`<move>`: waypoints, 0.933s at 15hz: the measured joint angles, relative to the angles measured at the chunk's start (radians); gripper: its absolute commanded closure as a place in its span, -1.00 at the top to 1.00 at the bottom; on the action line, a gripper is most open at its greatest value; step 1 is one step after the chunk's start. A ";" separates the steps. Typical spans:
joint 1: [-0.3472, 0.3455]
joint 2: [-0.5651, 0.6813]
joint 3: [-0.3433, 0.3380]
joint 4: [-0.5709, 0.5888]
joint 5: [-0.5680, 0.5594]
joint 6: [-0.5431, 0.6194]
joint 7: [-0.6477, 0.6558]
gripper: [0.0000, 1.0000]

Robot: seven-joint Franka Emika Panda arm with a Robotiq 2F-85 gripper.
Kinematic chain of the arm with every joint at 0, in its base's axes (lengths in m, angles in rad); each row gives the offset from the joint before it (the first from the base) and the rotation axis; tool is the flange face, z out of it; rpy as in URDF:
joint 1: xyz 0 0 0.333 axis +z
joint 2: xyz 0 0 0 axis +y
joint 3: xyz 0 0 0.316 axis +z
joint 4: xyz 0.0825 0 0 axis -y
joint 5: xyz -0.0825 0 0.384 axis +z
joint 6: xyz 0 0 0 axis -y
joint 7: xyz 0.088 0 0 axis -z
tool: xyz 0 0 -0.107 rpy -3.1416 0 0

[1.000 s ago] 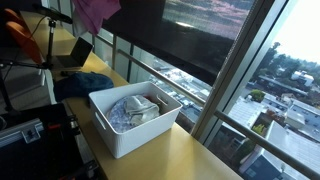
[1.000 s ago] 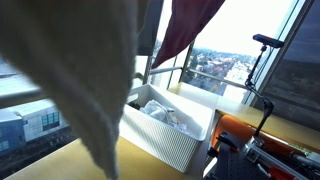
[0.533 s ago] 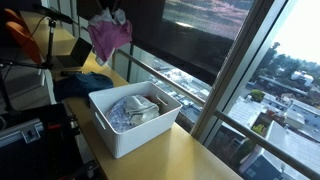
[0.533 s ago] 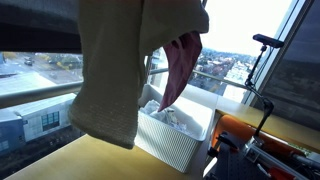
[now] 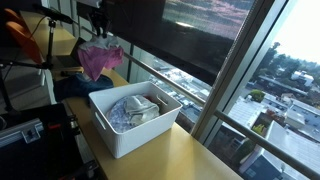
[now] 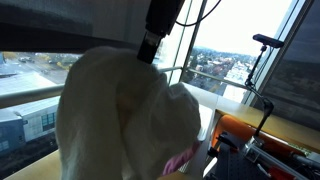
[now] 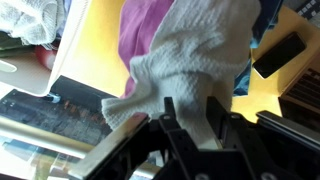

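Jaws: gripper (image 7: 192, 112) partly parted around bunched neck of towel; pinched or slack, cannot tell
Towel (image 7: 195, 50): white, coarse knit, hanging
Cloth (image 5: 100, 60): magenta, smooth, limp, far left of bin
Bin (image 5: 120, 140): white plastic, rectangular, on yellow table (image 5: 190, 155)

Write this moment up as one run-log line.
gripper: above yellow table, beside white bin | between jaws: white cloth, pink cloth alongside | grip: unclear | bin contents: fabrics
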 measured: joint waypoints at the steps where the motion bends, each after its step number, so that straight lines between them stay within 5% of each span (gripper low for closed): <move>1: -0.001 0.003 -0.004 0.000 -0.001 0.000 0.000 0.54; 5: -0.045 -0.014 -0.044 0.003 0.003 0.000 -0.005 1.00; 10: -0.138 -0.050 -0.132 -0.009 -0.013 0.008 -0.053 1.00; 14: -0.219 -0.020 -0.212 -0.091 -0.045 0.127 -0.145 1.00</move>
